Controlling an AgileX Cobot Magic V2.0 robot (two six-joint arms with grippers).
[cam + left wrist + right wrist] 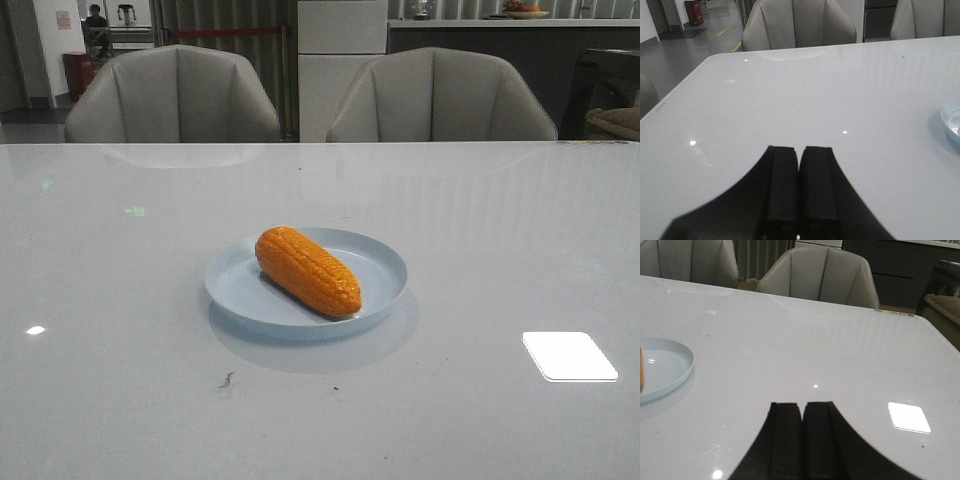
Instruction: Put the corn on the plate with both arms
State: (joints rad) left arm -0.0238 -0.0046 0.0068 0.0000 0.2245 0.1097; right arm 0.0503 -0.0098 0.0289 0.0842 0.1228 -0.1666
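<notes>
The orange corn (307,270) lies on its side in the pale blue plate (380,262) at the middle of the table, its length running from back left to front right. Neither arm shows in the front view. My left gripper (800,148) is shut and empty over bare table; only the plate's rim (950,117) shows at the edge of its view. My right gripper (802,404) is shut and empty, well away from the plate (670,362). A sliver of the corn (641,371) shows at that view's edge.
Two grey chairs (175,95) (440,97) stand behind the table's far edge. A bright light reflection (568,356) lies on the glossy white tabletop at the front right. A small dark speck (226,379) sits in front of the plate.
</notes>
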